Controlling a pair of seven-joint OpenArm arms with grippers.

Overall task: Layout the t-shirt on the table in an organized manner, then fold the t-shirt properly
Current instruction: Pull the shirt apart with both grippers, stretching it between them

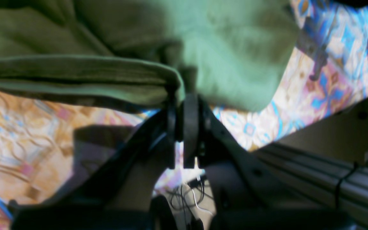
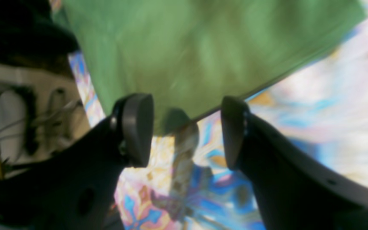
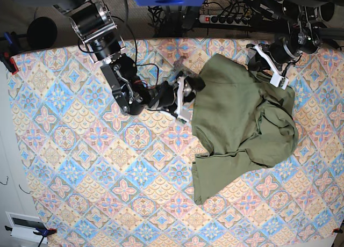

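Observation:
The olive-green t-shirt (image 3: 242,123) lies crumpled on the right half of the table (image 3: 80,166), bunched into folds at its right side. My left gripper (image 3: 262,62) is at the shirt's far right corner. In the left wrist view the left gripper (image 1: 182,95) is shut on a fold of the t-shirt (image 1: 235,54). My right gripper (image 3: 192,99) is at the shirt's left edge. In the right wrist view the right gripper (image 2: 187,127) is open, with the t-shirt (image 2: 187,54) edge just beyond the fingertips (image 2: 137,127) and the patterned table (image 2: 203,191) below.
A power strip and cables (image 3: 226,16) lie beyond the table's far edge. A white box (image 3: 24,225) sits at the near left corner. A metal rail (image 1: 315,172) runs beside the left gripper. Bare patterned cloth shows left of and in front of the shirt.

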